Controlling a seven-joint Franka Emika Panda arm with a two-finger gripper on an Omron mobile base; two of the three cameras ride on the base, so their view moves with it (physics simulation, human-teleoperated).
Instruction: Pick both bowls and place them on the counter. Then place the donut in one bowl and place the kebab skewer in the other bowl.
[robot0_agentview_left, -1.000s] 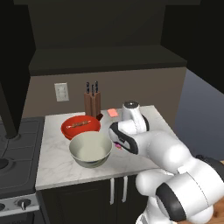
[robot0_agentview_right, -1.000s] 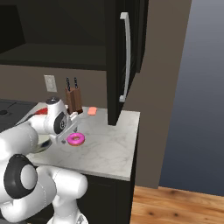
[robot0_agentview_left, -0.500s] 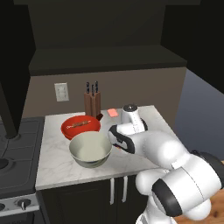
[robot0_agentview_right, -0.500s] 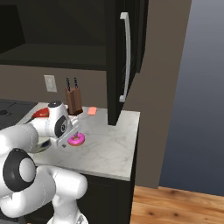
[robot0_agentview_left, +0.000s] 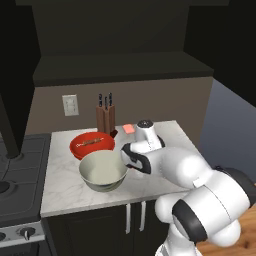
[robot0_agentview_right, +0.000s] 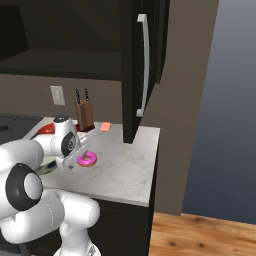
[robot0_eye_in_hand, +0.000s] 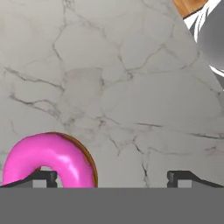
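- Bowls: two. Red bowl (robot0_agentview_left: 92, 145) sits on the counter (robot0_agentview_left: 65, 187) toward the back, near the stove side. Cream-grey bowl (robot0_agentview_left: 103, 171) sits in front of it, close to the front edge; their rims look touching or just short of it.
- Kebab skewer (robot0_agentview_left: 90, 142): one, lying inside the red bowl.
- Donut (robot0_agentview_right: 88, 159): one, pink icing, flat on the marble to the right of the bowls, in neither bowl. Cream-grey bowl has nothing in it.
- Knife block (robot0_agentview_left: 105, 119): one, at the back wall behind the red bowl, dark handles sticking up.
- Small orange-pink block (robot0_agentview_right: 105, 127): one, beside the knife block.
- Wall outlet (robot0_agentview_left: 70, 105): one, left of the knife block.
- Gripper (robot0_eye_in_hand: 112, 178): low over the counter, jaws spread as wide as they go, one side of the donut's ring between them, not yet gripped.
- Hand view: one fingertip is at the donut's hole, with one side of the ring in the gap; cannot tell if it touches. Other fingertip stands over bare marble.
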